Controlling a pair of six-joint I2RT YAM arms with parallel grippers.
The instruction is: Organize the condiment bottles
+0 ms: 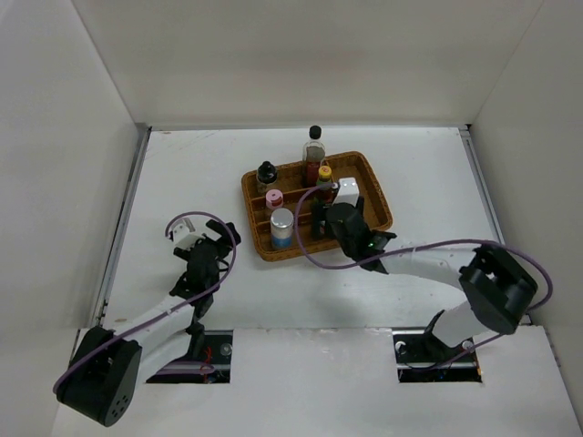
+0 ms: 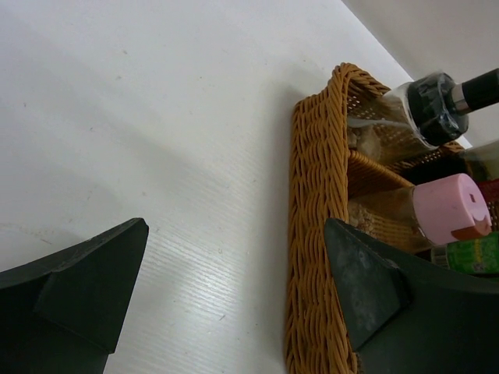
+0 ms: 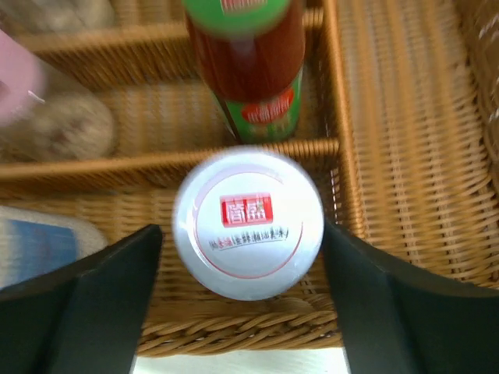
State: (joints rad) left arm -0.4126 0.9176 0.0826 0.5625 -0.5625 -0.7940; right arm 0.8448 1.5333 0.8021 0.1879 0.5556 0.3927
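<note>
The white table (image 1: 182,164) carries a brown wicker tray (image 1: 373,177) near its middle, split by woven dividers into compartments, and all the condiment bottles in view are gathered at it. The right tool (image 1: 326,218) reaches in over the tray's near side. In its own wrist view its fingers are spread wide, one on each side of a white-lidded jar (image 3: 248,224) with a red logo on the lid. That jar stands upright in the near row, and whether either finger presses on the lid cannot be told. The left tool (image 1: 221,238) hangs over bare table well to the left of the tray, its fingers likewise apart and pinching nothing. Its wrist view shows the tray's woven corner just beside the right-hand finger. The tall clear bottle with a black cap (image 1: 314,146) stands upright at the tray's far rim; whether it is inside or just behind cannot be told. The green bottle with an orange cap (image 1: 324,175), its contents dark red, sits in the row just behind the white-lidded jar, across a divider. The silver-lidded shaker with a blue label (image 1: 282,228) is in the near row toward the left end. Behind it is the pink-lidded jar (image 1: 274,200), and farther back at the left, the squat dark black-capped bottle (image 1: 266,173).
</note>
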